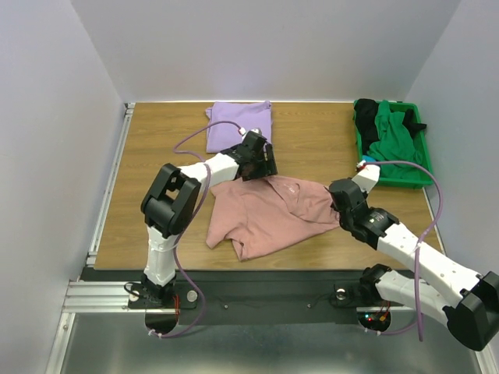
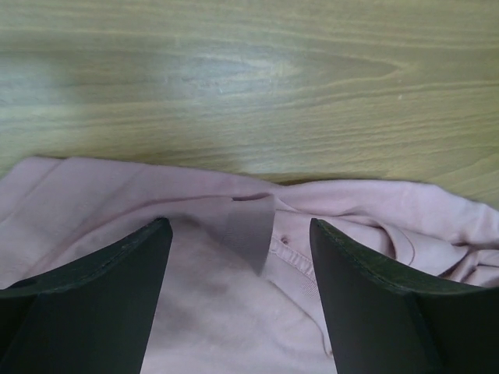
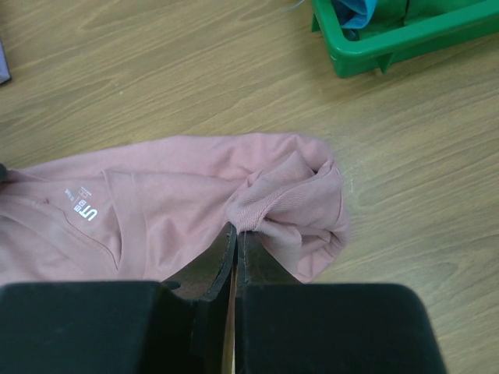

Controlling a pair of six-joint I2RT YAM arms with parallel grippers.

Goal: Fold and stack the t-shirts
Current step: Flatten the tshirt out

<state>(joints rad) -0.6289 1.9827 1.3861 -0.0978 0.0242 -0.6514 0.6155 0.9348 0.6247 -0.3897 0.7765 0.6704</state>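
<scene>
1. Right wrist view: your right gripper has its jaws pressed together on a bunched fold of the dusty-pink t-shirt, at the shirt's right edge.
2. You see that shirt lying rumpled on the wooden table, mid-table between the two arms.
3. Its white neck print reads "UT"; the text beside it is too small to read.
4. Your left gripper hangs over the shirt's far edge at the neckline, jaws wide apart, gripping nothing.
5. The lavender t-shirt lies folded flat at the table's far edge, just beyond that gripper.
6. Far right, a green bin holds green and black cloth.
</scene>
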